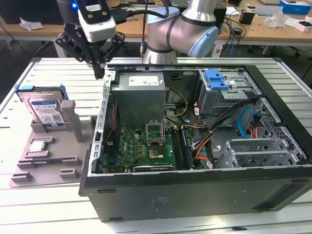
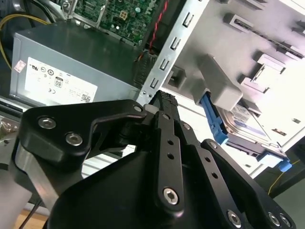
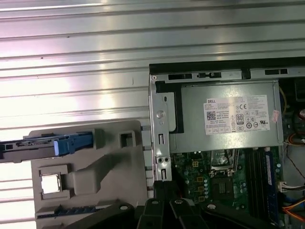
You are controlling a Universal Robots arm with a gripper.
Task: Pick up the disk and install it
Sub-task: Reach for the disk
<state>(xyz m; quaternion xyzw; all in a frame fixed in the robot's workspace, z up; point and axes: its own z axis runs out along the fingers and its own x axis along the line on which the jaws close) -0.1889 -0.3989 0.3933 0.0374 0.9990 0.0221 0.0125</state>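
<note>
Disk (image 1: 48,109) stands on edge in a slot of the grey holder tray (image 1: 58,158) on the slatted tabletop (image 1: 44,204), to the exterior view's left of the open computer case (image 1: 195,192). Its labelled face looks outward and its blue frame runs along the top. That upright posture appears meant to leave both flat sides free for a pinch from above. The gripper (image 1: 100,73) hangs over the case wall nearest the tray, close to the power supply (image 1: 139,95) and well apart from the disk. Its jaws are drawn close together with nothing between them. In the first wrist view the disk (image 3: 43,143) shows edge-on at the tray's far end, while a square processor chip (image 3: 51,183) lies flat in its own recess nearby, each part apparently given a separate seat so it can be reached alone. Inside the case the motherboard (image 1: 146,146) lies exposed below the power supply, and a bare blue bracket (image 1: 217,79) sits on the drive cage toward the exterior view's right. Judging by this layout, the pick-up is not yet made and the disk rests untouched in its slot.
</note>
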